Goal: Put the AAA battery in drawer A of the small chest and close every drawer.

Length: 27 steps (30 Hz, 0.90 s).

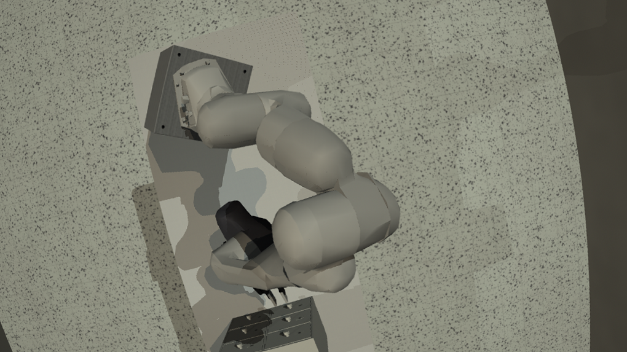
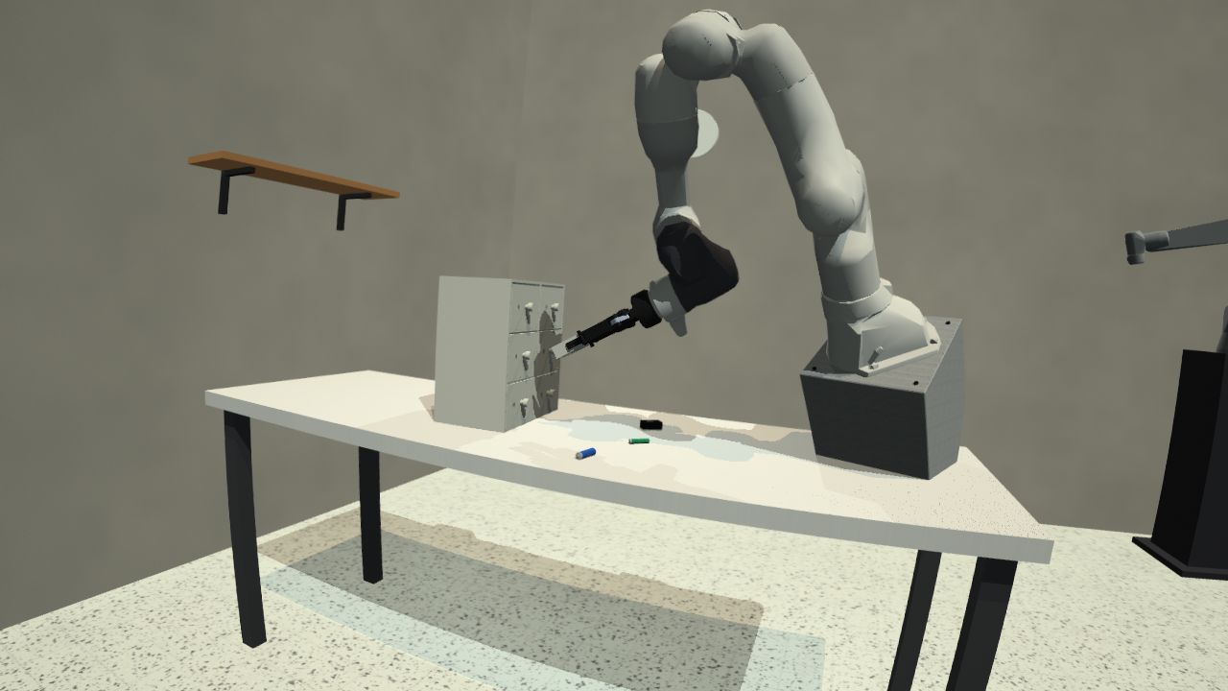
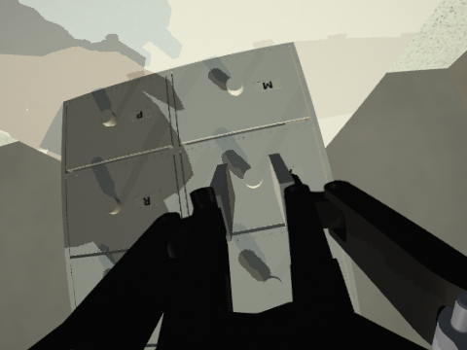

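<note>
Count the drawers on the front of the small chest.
6: two columns of three on the chest. In the wrist view the gripper straddles the middle knob of one column; its top drawer is partly hidden by the fingers.

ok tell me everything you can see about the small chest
The small chest is a pale grey box standing upright on the table, with six drawers, two columns by three rows, each bearing a small knob and a letter. All look pushed in. The claw straddles one middle-row knob, fingers narrowed, not clamped.
</note>
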Tool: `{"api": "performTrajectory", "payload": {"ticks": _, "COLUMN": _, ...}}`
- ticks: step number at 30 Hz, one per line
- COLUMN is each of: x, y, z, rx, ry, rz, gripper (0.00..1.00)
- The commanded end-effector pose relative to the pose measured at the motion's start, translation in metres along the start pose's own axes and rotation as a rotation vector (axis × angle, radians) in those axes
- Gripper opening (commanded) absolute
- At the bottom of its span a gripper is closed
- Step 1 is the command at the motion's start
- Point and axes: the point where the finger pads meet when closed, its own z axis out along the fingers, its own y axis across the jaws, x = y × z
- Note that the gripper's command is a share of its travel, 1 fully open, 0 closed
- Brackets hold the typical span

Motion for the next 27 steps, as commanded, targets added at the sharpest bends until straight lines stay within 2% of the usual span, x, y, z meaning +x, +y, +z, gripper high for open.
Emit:
{"api": "performTrajectory", "payload": {"ticks": 1, "x": 0.001, "y": -0.001, "z": 0.011, "rx": 0.005, "ry": 0.008, "rz": -0.001, "gripper": 0.20}}
{"api": "performTrajectory", "payload": {"ticks": 7, "x": -0.003, "y": -0.001, "z": 0.029, "rx": 0.005, "ry": 0.008, "rz": -0.001, "gripper": 0.20}}
{"api": "performTrajectory", "payload": {"ticks": 14, "x": -0.005, "y": -0.001, "z": 0.038, "rx": 0.005, "ry": 0.008, "rz": -0.001, "gripper": 0.20}}
{"api": "performTrajectory", "payload": {"ticks": 27, "x": -0.006, "y": -0.001, "z": 0.040, "rx": 0.005, "ry": 0.008, "rz": -0.001, "gripper": 0.20}}
